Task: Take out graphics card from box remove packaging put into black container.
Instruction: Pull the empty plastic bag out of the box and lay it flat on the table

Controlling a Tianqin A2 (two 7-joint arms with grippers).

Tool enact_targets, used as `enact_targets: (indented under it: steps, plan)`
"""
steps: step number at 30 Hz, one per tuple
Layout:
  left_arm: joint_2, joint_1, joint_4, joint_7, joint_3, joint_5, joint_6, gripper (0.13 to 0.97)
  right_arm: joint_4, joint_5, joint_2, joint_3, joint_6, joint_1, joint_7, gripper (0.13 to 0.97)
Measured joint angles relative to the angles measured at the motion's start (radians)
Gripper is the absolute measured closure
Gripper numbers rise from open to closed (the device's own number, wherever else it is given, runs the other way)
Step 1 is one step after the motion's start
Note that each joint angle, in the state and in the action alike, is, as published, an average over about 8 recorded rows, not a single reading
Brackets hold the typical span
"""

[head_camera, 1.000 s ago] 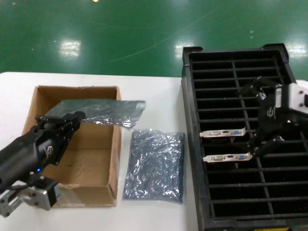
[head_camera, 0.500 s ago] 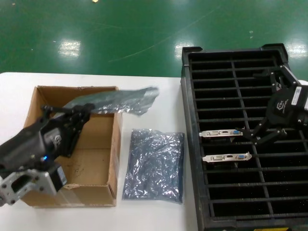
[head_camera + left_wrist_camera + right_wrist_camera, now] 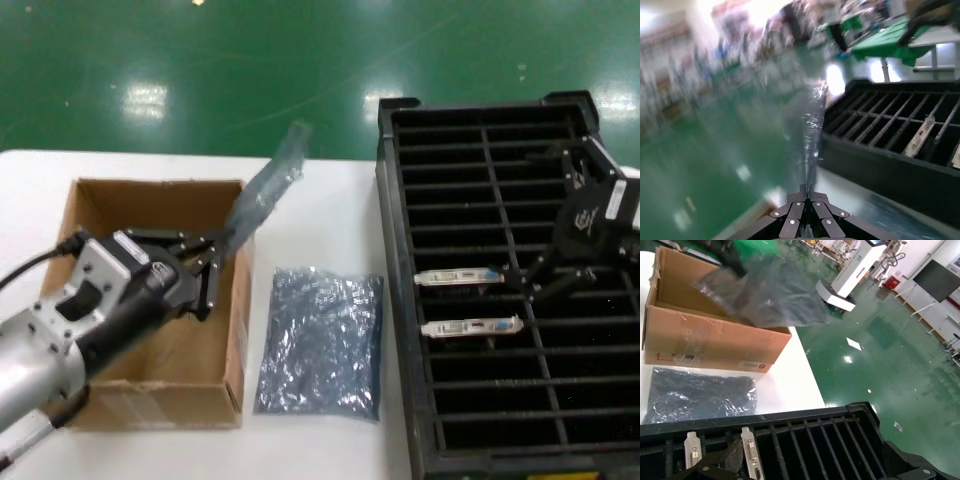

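A white table (image 3: 320,200) carries everything, with one black container (image 3: 505,290) on its right side, a large crate whose narrow slots run in two columns. Two graphics cards stand in slots of its left column, one (image 3: 458,277) just farther than the other (image 3: 472,327), each showing a silver bracket with a blue port. On the left of the table sits one brown box (image 3: 160,300), open at the top. Two antistatic bags can be counted: one flat bag (image 3: 322,342) lies on the table between the box and the container, and one lifted bag (image 3: 262,192) rises over the box's far right corner, tilted up toward the far side. The left gripper (image 3: 215,250) is above the box, its jaws pressed together on the near end of that lifted bag; the left wrist view shows the bag standing up from the pinched fingertips. The right gripper (image 3: 535,280) hangs over the container near the far card, its dark fingers (image 3: 560,290) spread apart and holding nothing.
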Motion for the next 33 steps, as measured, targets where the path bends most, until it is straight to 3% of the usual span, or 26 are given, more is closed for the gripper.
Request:
enact_targets:
  steps: [2, 4, 7, 9, 13, 19, 26, 33]
  plan:
    - [0.063, -0.038, 0.014, -0.101, -0.034, 0.096, 0.085, 0.957, 0.000, 0.000, 0.000, 0.000, 0.000, 0.000, 0.000, 0.129]
    - [0.106, -0.068, 0.027, -0.198, -0.051, 0.181, 0.149, 0.957, 0.000, 0.000, 0.000, 0.000, 0.000, 0.000, 0.000, 0.129]
    - [0.139, -0.099, 0.044, -0.324, -0.046, 0.273, 0.199, 0.957, 0.000, 0.000, 0.000, 0.000, 0.000, 0.000, 0.000, 0.129]
    - [0.143, -0.110, 0.051, -0.388, -0.028, 0.300, 0.206, 0.957, 0.000, 0.000, 0.000, 0.000, 0.000, 0.000, 0.000, 0.129]
    - [0.140, -0.128, 0.041, -0.468, 0.012, 0.299, 0.201, 0.957, 0.000, 0.000, 0.000, 0.000, 0.000, 0.000, 0.000, 0.129]
    - [0.109, -0.148, -0.037, -0.561, 0.068, 0.239, 0.208, 0.957, 0.000, 0.000, 0.000, 0.000, 0.000, 0.000, 0.000, 0.129]
    - [0.069, -0.118, -0.124, -0.664, 0.138, 0.198, 0.234, 0.957, 0.000, 0.000, 0.000, 0.000, 0.000, 0.000, 0.000, 0.129]
    - [0.056, -0.075, -0.103, -0.688, 0.202, 0.241, 0.202, 0.957, 0.000, 0.000, 0.000, 0.000, 0.000, 0.000, 0.000, 0.129]
